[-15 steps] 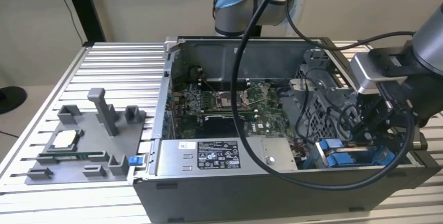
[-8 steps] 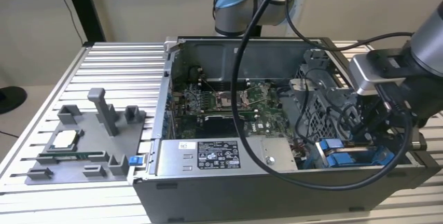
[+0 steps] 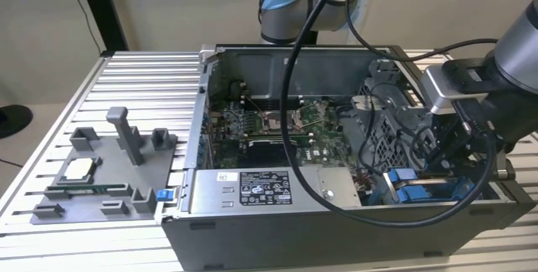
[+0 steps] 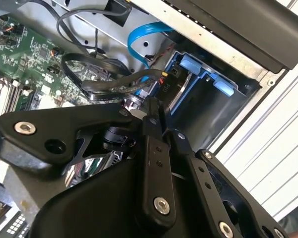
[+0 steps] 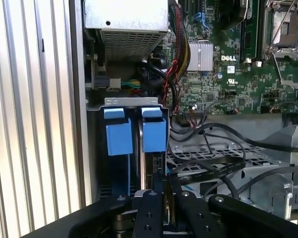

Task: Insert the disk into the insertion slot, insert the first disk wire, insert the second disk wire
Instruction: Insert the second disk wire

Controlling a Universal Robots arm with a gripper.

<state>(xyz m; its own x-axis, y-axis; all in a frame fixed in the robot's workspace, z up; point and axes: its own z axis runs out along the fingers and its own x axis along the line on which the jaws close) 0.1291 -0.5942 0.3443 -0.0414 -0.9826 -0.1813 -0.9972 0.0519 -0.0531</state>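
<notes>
The disk (image 5: pixel 140 148) stands on edge in the insertion slot (image 5: pixel 133 101) of the grey drive cage, and its blue carrier (image 5: pixel 154 135) shows beside a second blue carrier (image 5: pixel 118 139). In the exterior view the blue carriers (image 3: pixel 404 182) sit at the case's front corner on the exterior view's right, under the arm. My gripper (image 5: pixel 164 198) is at the disk's near edge, shut on the connector of a black flat disk wire (image 5: pixel 208 171). In the second wrist view the black fingers (image 4: pixel 151 124) meet at the disk's edge (image 4: pixel 181 96), where the black wire (image 4: pixel 114 85) ends. A blue flat cable (image 4: pixel 141 34) loops behind it.
The open computer case (image 3: pixel 294 221) lies on a slatted metal table (image 3: pixel 143 89). Inside it are the motherboard (image 3: pixel 278 127) and a grey labelled power-supply box (image 3: pixel 261 190). A grey fixture tray (image 3: pixel 92 177) with small parts lies at the exterior view's left. Loose cables crowd the cage.
</notes>
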